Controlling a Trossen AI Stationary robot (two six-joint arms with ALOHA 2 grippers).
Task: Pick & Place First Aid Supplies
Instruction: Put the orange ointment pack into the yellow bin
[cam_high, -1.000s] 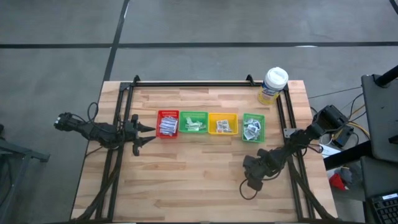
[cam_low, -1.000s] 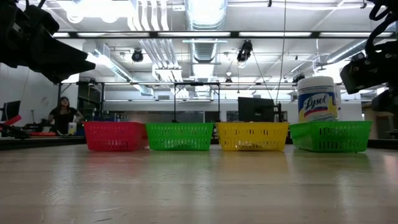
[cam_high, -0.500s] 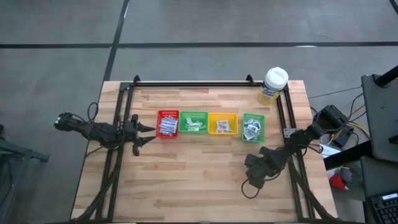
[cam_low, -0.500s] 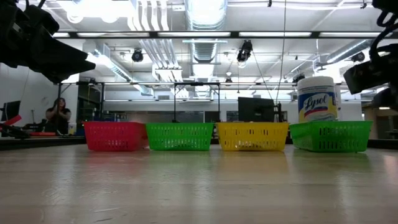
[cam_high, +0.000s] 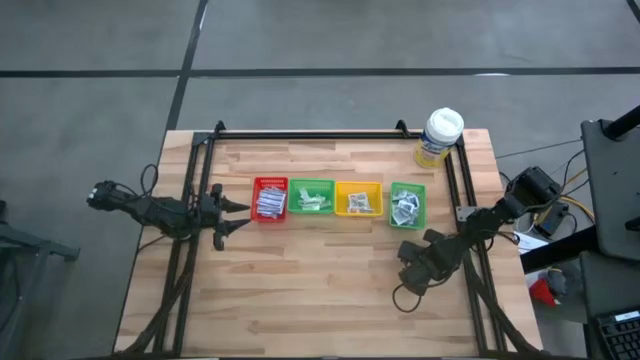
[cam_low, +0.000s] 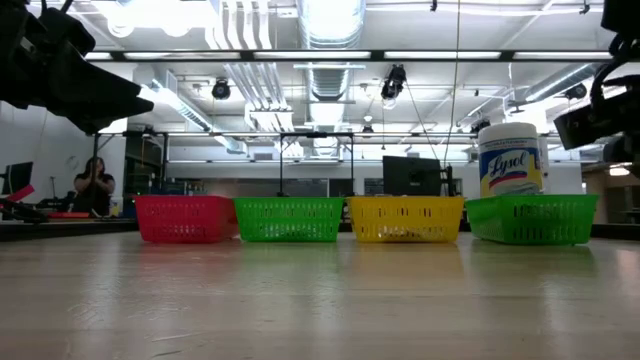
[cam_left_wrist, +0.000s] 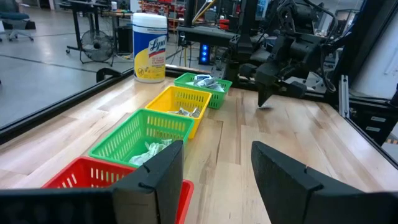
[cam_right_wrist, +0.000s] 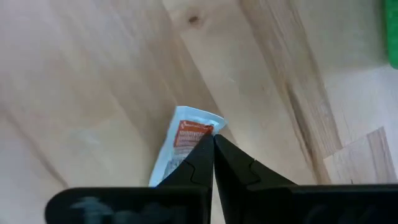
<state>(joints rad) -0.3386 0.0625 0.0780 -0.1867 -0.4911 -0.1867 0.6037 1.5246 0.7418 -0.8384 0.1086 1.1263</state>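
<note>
Wooden table, four small trays in a row across its middle: red tray, green tray, yellow tray, second green tray. Each holds small paper packets. White-lidded tub stands at the far right corner, behind the row.

Right gripper: over bare wood, near side of the second green tray, right part of the table. Fingers pressed together, holding nothing, just above one long white printed packet with orange lettering. Packet is under the fingertips; whether it touches the wood, cannot tell.

Left gripper: at the table's left edge, just beside the red tray, fingers spread apart, nothing between them.
</note>
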